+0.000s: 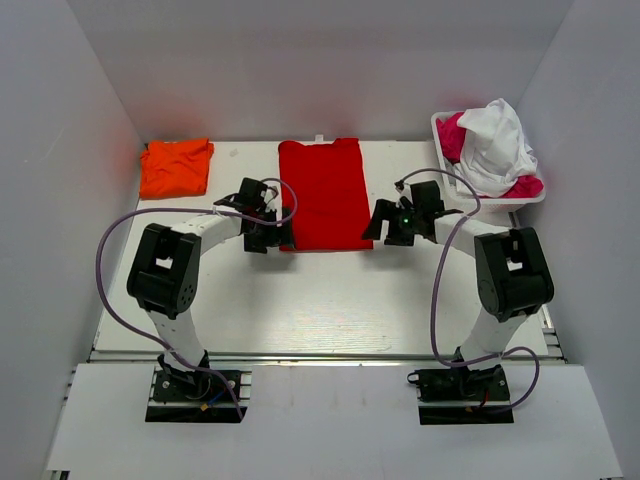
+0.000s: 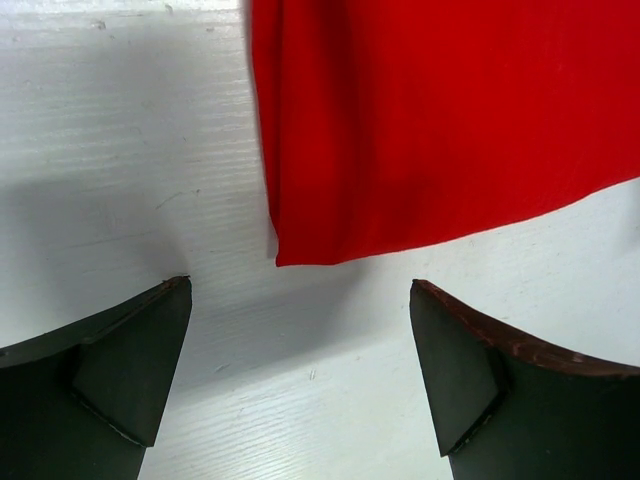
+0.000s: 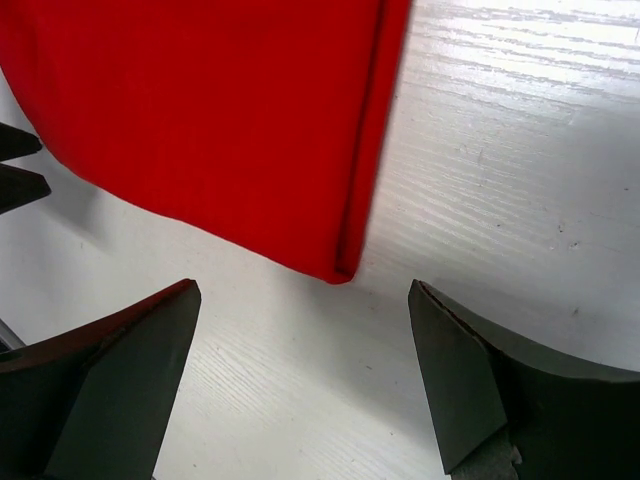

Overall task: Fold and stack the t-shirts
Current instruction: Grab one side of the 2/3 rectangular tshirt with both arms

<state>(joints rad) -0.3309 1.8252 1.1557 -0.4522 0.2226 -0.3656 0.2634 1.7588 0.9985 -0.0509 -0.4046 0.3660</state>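
A bright red t-shirt point(image 1: 322, 193) lies flat in the middle of the table, folded into a long rectangle. An orange t-shirt point(image 1: 176, 167) sits folded at the back left. My left gripper point(image 1: 268, 236) hangs open just short of the red shirt's near left corner, and its wrist view shows that corner point(image 2: 282, 258) ahead of the empty left gripper point(image 2: 300, 283). My right gripper point(image 1: 384, 226) is open beside the near right corner. In the right wrist view the folded corner point(image 3: 338, 272) lies just ahead of the right gripper point(image 3: 303, 285), which holds nothing.
A white basket point(image 1: 495, 203) at the back right holds white cloth point(image 1: 497, 140) and pink cloth point(image 1: 455, 135). White walls close in the table on the left, back and right. Both arms' purple cables loop over the near half of the table.
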